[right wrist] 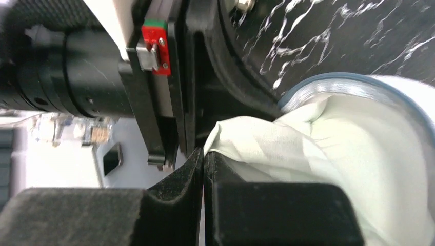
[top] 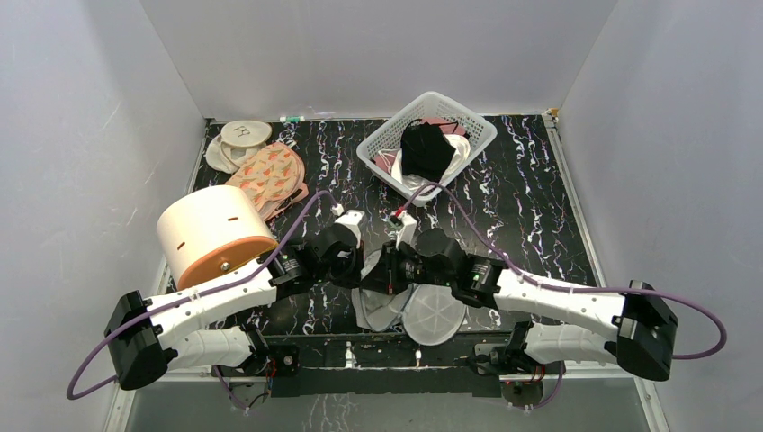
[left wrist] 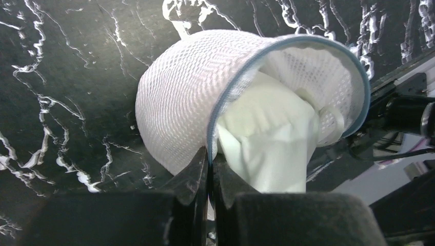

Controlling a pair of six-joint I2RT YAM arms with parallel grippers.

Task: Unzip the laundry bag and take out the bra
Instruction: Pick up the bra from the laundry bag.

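White mesh of the laundry bag (left wrist: pixel 179 97) fills the left wrist view. The case lies on its side on the black marbled table (top: pixel 531 207), at the near edge between the two arm bases, and its blue-grey zipper rim (left wrist: pixel 308 43) gapes open. The left gripper (left wrist: pixel 209 164) is clamped tight, its fingers pressed together with no gap. The bag's rim runs down into their tips, so the gripper pinches the bag's edge. Pale mint fabric of the bra (left wrist: pixel 267 148) bulges from the opening, partly inside the bag. The right gripper (right wrist: pixel 203 161) is likewise closed hard, its fingertips nipping a folded corner of the bra just outside the rim. The two grippers sit just beside each other. Farther back on the table are a cream cylinder with an orange base (top: pixel 216 236), peach floral pads (top: pixel 270 175) and a white lattice basket (top: pixel 477 121) holding a black garment (top: pixel 426 148).
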